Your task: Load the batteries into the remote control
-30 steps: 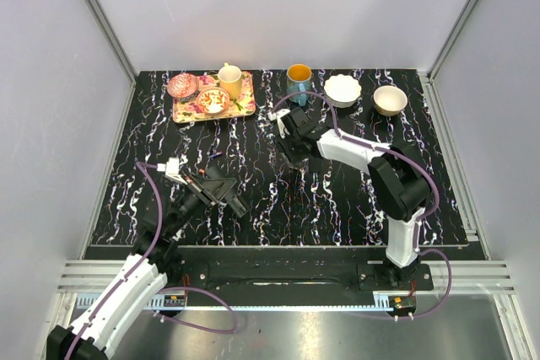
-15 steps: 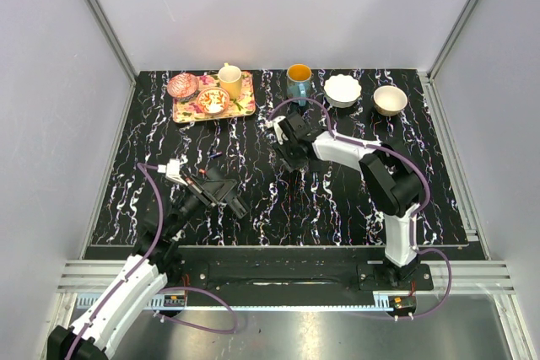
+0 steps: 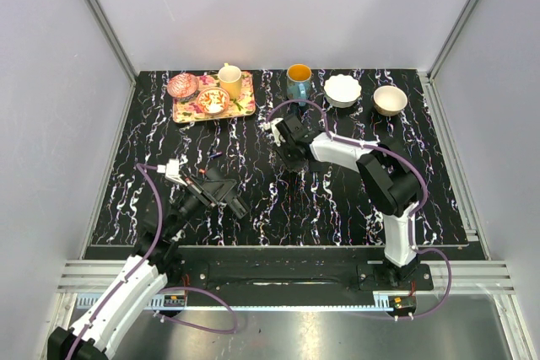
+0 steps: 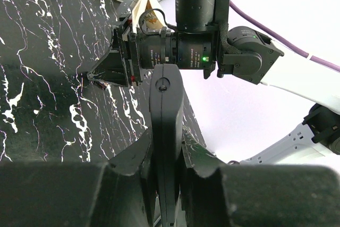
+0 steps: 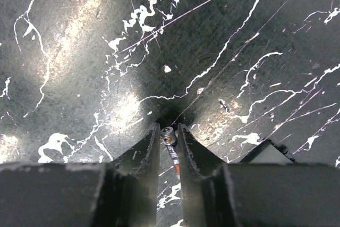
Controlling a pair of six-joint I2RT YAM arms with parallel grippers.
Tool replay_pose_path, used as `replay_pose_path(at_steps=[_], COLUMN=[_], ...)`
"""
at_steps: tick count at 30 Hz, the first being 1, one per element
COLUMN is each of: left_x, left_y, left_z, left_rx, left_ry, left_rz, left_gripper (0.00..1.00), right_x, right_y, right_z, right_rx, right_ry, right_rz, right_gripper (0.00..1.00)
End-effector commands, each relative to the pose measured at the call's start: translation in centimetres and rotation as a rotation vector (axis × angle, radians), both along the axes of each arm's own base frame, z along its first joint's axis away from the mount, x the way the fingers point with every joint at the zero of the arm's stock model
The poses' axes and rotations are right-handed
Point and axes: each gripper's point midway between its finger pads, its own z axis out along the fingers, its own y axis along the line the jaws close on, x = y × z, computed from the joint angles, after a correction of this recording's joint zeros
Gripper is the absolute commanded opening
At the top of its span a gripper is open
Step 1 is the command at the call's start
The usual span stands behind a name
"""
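Note:
My left gripper (image 4: 166, 158) is shut on a black remote control (image 4: 166, 131), held edge-on above the table; in the top view the remote (image 3: 232, 200) sticks out toward the middle from the left gripper (image 3: 213, 191). My right gripper (image 5: 169, 136) is shut on a small battery (image 5: 170, 141), its metal end showing between the fingertips, low over the black marbled table. In the top view the right gripper (image 3: 291, 158) is at the table's middle, right of and beyond the remote. The remote's battery compartment is hidden.
At the back, a floral tray (image 3: 245, 107) holds a pink bowl, a small bowl and a yellow cup. A blue mug (image 3: 298, 80) and two white bowls (image 3: 342, 90) (image 3: 390, 99) stand along the back edge. The table (image 3: 337, 200) is black marbled.
The right arm has shifted slightly left and its wrist has turned over the middle of the table. The left arm and remote have not moved.

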Motion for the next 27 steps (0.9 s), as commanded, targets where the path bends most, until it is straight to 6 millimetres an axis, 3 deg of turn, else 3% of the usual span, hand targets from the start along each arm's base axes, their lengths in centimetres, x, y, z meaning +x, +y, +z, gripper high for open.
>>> replay_pose_path(at_steps=[1, 6, 8, 13, 16, 17, 20, 24, 27], left_x=[-0.2, -0.2, -0.1, 0.0, 0.1, 0.2, 0.2, 0.3, 0.3], left_y=[0.0, 0.0, 0.0, -0.1, -0.1, -0.1, -0.2, -0.3, -0.3], left_z=[1.0, 1.0, 0.9, 1.1, 1.1, 1.1, 1.1, 1.0, 0.9], left_rx=[-0.014, -0.012, -0.010, -0.007, -0.008, -0.008, -0.007, -0.009, -0.010], left_ry=[-0.048, -0.048, -0.044, -0.044, -0.042, -0.042, -0.040, -0.037, -0.036], left_rz=[-0.006, -0.007, -0.006, -0.010, -0.009, -0.006, -0.010, -0.012, -0.011], left_gripper=[0.00, 0.00, 0.00, 0.00, 0.00, 0.00, 0.00, 0.00, 0.00], right_x=[0.1, -0.1, 0.1, 1.0, 1.1, 0.8, 0.6, 0.4, 0.4], right_y=[0.1, -0.2, -0.2, -1.1, -0.6, -0.2, 0.0, -0.3, -0.3], right_z=[-0.7, -0.9, -1.1, -0.8, 0.1, 0.1, 0.4, 0.6, 0.7], right_rx=[-0.016, -0.008, 0.005, 0.008, 0.053, 0.068, 0.062, 0.050, 0.040], right_ry=[0.009, 0.028, 0.046, 0.062, 0.073, 0.097, 0.123, 0.125, 0.127], right_rz=[-0.023, -0.073, -0.122, -0.265, -0.306, -0.293, -0.281, -0.284, -0.280], right_gripper=[0.22, 0.11, 0.01, 0.00, 0.00, 0.03, 0.26, 0.36, 0.37])
